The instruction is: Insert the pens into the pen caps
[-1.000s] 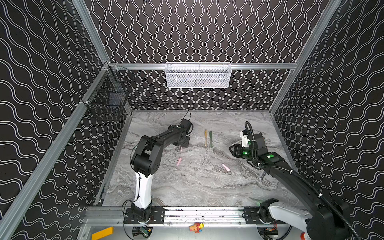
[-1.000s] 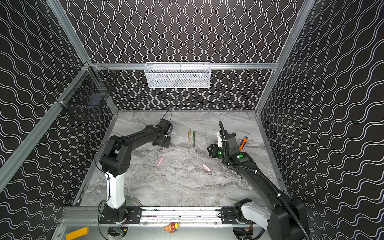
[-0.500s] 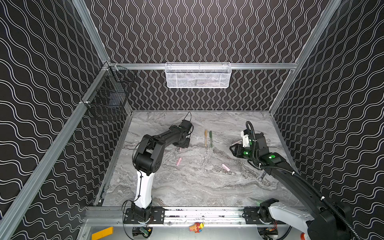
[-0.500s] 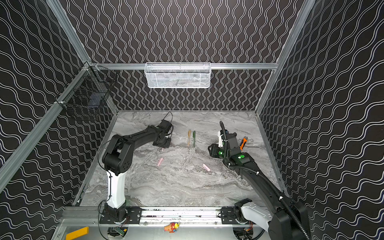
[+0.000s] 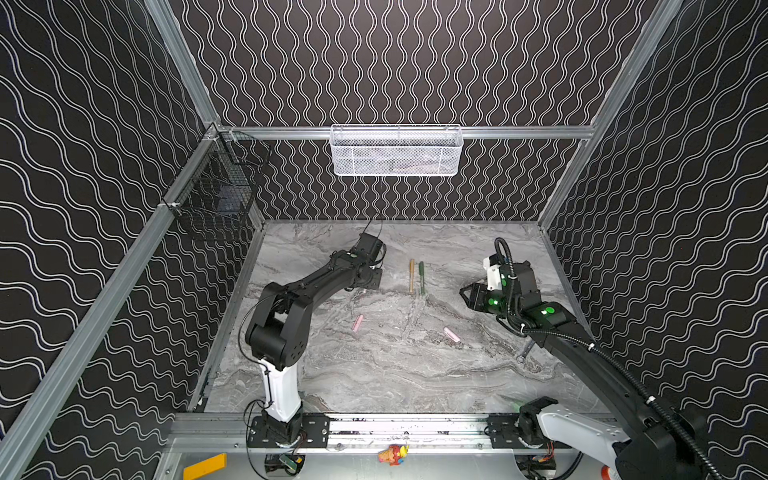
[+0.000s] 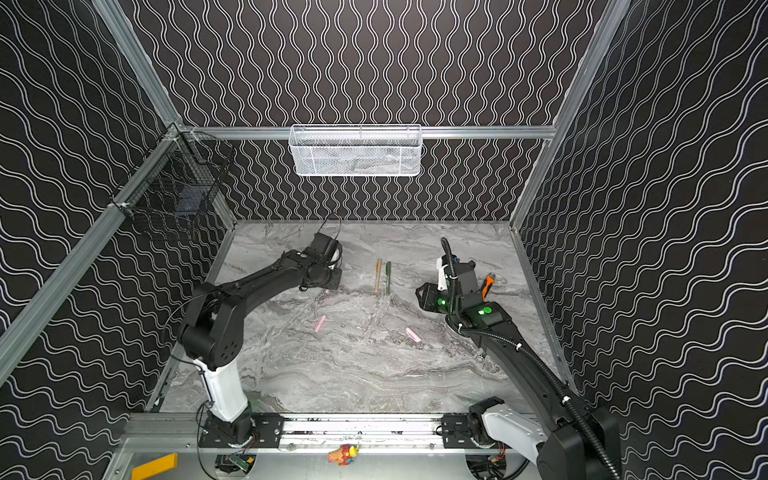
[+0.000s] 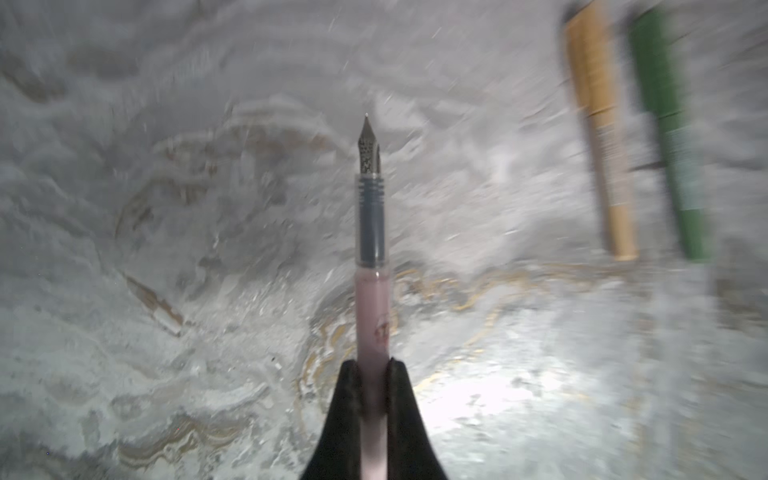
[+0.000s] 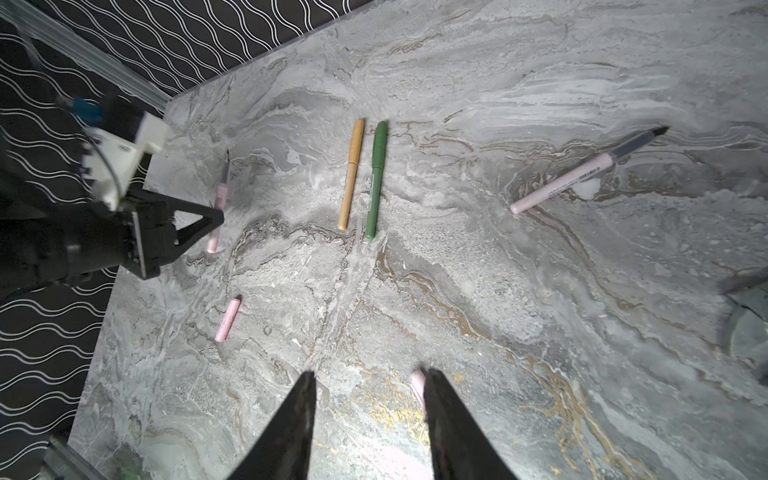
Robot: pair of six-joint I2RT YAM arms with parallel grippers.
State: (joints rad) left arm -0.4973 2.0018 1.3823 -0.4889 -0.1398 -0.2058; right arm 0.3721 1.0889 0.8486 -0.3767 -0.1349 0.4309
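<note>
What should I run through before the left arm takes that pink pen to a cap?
1. Left gripper shut on the pink pen: ok.
2. Grip sits on the pink barrel, with the bare nib pointing away from the fingers: ok.
3. Pen off the table: ok.
4. Pink cap held ready by the right gripper: not ok. The jaws are open and empty, and the cap lies on the table, well below the fingers.
5. Gold pen and green pen lying off to the side of the held pen: ok.
</note>
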